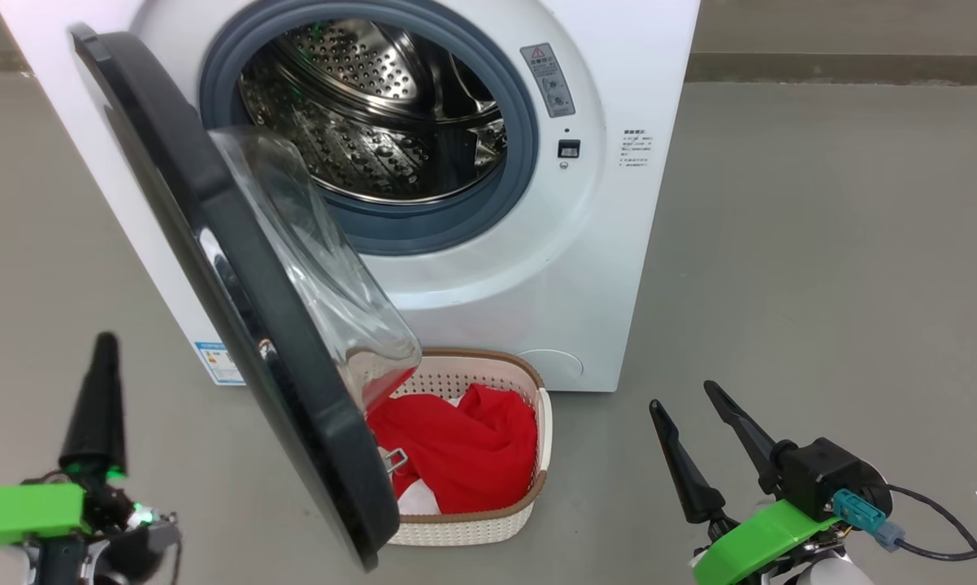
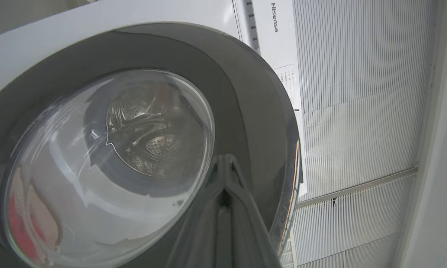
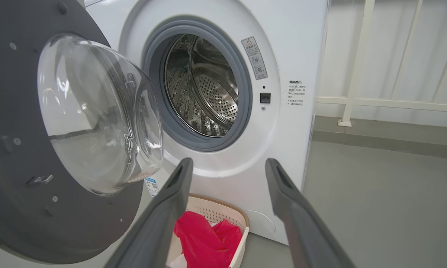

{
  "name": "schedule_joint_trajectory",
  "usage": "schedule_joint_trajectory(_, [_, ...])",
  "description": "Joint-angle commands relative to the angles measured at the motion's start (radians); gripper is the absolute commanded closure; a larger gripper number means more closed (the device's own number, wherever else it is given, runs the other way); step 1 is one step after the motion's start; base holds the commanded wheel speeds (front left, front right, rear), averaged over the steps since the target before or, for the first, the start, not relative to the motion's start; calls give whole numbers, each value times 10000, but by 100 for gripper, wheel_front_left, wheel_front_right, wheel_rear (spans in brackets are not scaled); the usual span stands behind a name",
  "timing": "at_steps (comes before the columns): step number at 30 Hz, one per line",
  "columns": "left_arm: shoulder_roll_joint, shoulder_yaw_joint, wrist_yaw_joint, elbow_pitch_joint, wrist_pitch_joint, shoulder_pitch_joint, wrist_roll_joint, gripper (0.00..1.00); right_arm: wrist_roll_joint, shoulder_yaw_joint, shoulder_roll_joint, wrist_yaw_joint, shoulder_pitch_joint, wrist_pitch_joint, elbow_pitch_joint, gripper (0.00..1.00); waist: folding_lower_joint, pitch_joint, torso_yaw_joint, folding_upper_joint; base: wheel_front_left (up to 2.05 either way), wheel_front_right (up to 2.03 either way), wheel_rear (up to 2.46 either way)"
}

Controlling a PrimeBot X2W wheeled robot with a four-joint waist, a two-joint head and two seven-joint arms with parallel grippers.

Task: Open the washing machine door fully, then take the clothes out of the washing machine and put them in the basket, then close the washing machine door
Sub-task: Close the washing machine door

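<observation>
- Lower left, closest to the lens: left gripper (image 1: 105, 349), jaws pressed together into a single dark spike, pinching nothing, raised on the outer side of the washing machine door (image 1: 188, 211).
- Seen along its own fingers, aimed at the door's glossy black rim beside the glass bowl window (image 2: 108, 167); contact with the rim impossible to confirm. Probably closed on purpose, to serve as a blunt pusher rather than a clamp.
- Lower right: right gripper (image 1: 683, 396), jaws spread wide and holding nothing, raised high above the floor (image 1: 822, 284) and well apart from the door, out of its swing.
- Door hinged at the left of the washing machine (image 1: 602, 244), standing partly open toward the camera, its lower edge overlapping the basket (image 1: 472, 532) in the head view.
- Perforated steel drum (image 1: 375, 106) behind the grey rubber ring (image 1: 523, 154): bright metal only, no red fabric to be seen inside.
- Clothes (image 1: 464, 455), red with a white patch, heaped in the basket on the floor just beside the foot of the machine, below the opening, a short drop for unloading.
- Judging by this layout, unloading apparently done and closing the door the one step left; a steady push on the outer face called for.
</observation>
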Motion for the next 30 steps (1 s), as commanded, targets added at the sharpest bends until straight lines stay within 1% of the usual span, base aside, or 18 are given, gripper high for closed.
schedule_joint_trajectory(1, [124,229,135,-408,163,-460,-335,100,33,149,24,65,-161,-63,-205,0,0,18,-23,-1,0,0,0])
schedule_joint_trajectory(3, [123,87,531,-796,496,-518,-1070,100,30,154,24,65,-175,-63,-199,0,0,38,-60,-1,0,0,0])
schedule_joint_trajectory(6, [124,-106,1027,-1229,947,-552,-1580,100,29,152,24,65,-219,-63,-194,0,0,86,-133,-1,0,0,0])
schedule_joint_trajectory(8, [202,-251,1222,-1393,1135,-562,-1588,100,24,154,24,65,-252,-63,-207,0,0,134,-192,-1,0,0,0])
schedule_joint_trajectory(11, [273,-463,1376,-1514,1329,-580,-1550,100,11,161,24,65,-281,-63,-225,0,0,235,-318,-1,0,0,0])
schedule_joint_trajectory(14, [306,-611,1447,-1511,1381,-622,-1450,100,21,171,24,65,-313,-63,-245,0,0,339,-476,-1,0,0,0])
schedule_joint_trajectory(18, [301,-698,1436,-1442,1379,-733,-1397,100,53,197,24,65,-397,-63,-270,0,0,486,-770,-1,0,0,0])
schedule_joint_trajectory(30, [223,-1020,1166,-987,1147,-1577,-1435,100,-79,94,24,65,-604,-63,-352,0,0,970,-1744,-1,0,0,0])
